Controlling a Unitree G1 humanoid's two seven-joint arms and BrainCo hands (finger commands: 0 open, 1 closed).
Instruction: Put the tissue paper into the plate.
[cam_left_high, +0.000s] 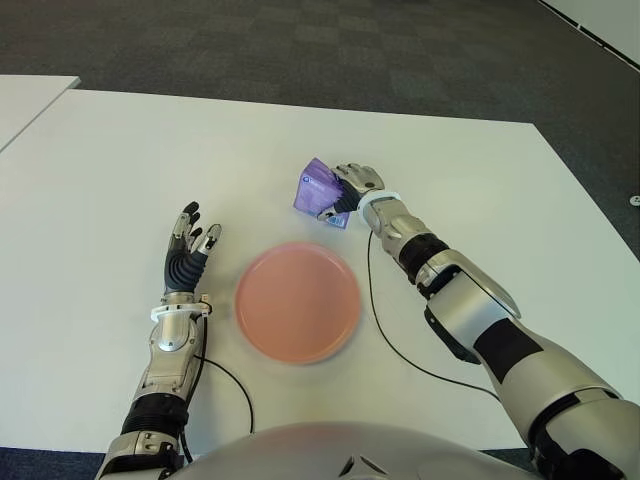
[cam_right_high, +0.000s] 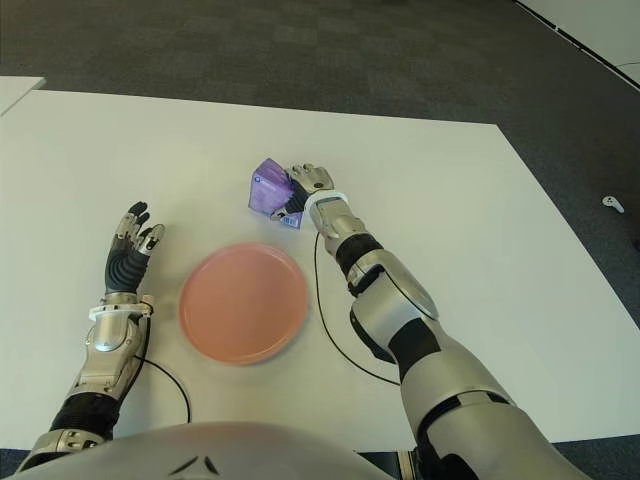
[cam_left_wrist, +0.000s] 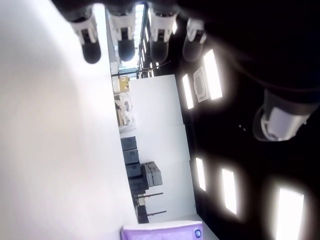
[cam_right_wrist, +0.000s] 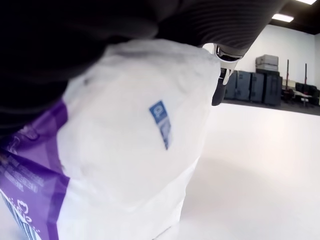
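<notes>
A purple and white tissue pack (cam_left_high: 318, 190) is tilted up on the white table (cam_left_high: 120, 160), just beyond the far right rim of the pink plate (cam_left_high: 297, 301). My right hand (cam_left_high: 352, 192) is open around the pack's right side; in the right wrist view the pack (cam_right_wrist: 125, 150) fills the space under my fingers (cam_right_wrist: 220, 75). My left hand (cam_left_high: 188, 250) shows to the left of the plate, fingers straight and spread, holding nothing. The plate has nothing in it.
A black cable (cam_left_high: 385, 335) runs over the table from my right wrist past the plate's right side. Another white table's corner (cam_left_high: 30, 100) is at the far left. Dark carpet (cam_left_high: 300, 50) lies beyond the far edge.
</notes>
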